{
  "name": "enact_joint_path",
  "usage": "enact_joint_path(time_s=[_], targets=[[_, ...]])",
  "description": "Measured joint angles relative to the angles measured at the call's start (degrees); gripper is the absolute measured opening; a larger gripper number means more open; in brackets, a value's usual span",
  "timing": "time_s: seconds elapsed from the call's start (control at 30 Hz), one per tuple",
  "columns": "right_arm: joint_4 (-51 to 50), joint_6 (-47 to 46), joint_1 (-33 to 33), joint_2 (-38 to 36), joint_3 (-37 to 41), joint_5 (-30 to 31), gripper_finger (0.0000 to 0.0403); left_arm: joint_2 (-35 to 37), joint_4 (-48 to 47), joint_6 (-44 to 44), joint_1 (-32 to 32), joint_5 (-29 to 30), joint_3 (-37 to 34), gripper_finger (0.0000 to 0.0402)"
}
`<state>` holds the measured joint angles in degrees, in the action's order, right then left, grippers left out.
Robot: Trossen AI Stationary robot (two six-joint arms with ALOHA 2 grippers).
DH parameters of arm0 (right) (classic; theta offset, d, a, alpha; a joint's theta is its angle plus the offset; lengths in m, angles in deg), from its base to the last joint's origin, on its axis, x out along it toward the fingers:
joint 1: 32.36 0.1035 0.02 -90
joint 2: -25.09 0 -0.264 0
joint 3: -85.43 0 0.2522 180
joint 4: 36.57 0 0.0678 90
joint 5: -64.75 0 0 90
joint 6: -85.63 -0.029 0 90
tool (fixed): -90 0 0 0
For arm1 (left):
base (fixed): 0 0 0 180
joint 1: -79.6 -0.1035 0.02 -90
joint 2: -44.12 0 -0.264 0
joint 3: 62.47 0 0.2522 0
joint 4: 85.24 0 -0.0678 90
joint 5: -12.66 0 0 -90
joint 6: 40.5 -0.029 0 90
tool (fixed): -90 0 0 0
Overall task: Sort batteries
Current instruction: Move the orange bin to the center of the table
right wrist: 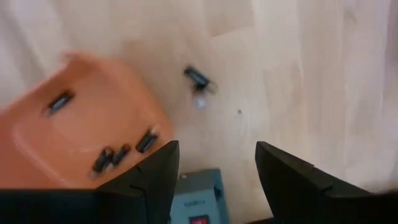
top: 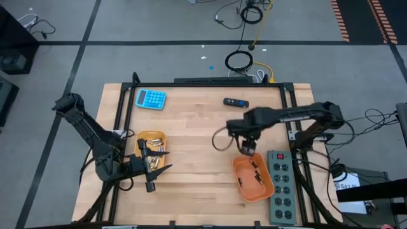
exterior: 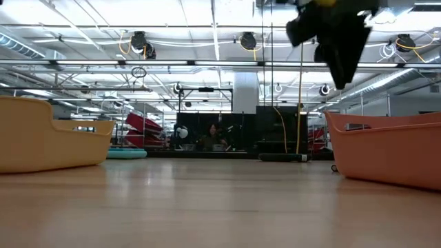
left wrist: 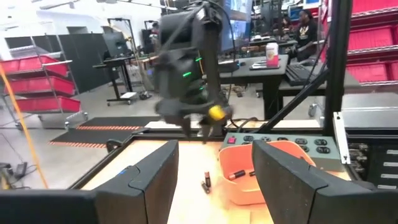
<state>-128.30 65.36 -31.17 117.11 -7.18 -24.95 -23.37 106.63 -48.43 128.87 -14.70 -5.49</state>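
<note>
Loose battery [right wrist: 198, 77] below right gripper [right wrist: 216, 163]

I can read no text for certain anywhere. In my right wrist view, the grey-blue power strip [right wrist: 198, 198] carries a small pale label with a word on it, but the letters are too blurred to make out. The blue calculator [top: 151, 99] shows keys in the high view, yet no figures on them are legible. A white tag [top: 346, 186] beside the table's right edge bears dark marks too small for me to read.
</note>
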Motion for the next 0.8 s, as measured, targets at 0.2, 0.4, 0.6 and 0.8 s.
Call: enact_joint_path(time_s=[0.2,0.4,0.6,0.8], targets=[[6.95,9.19,9.55,-0.65,0.04,3.49,0.0203,0.03,1.98,-2.21,-0.18,5.3,0.0,0.0214],[8.9,17.08,13.05,4.38,0.04,7.88,0.0203,0.02,3.98,-2.94,-1.15,6.0,0.0,0.0214],[8.64,24.02,15.88,13.17,0.06,10.75,0.0203,0.02,3.95,-2.96,-1.68,6.02,0.0,0.0214],[11.46,24.52,15.54,17.32,-0.46,9.59,0.0198,0.02,3.89,-3.09,-1.68,6.01,0.0,0.0214]])
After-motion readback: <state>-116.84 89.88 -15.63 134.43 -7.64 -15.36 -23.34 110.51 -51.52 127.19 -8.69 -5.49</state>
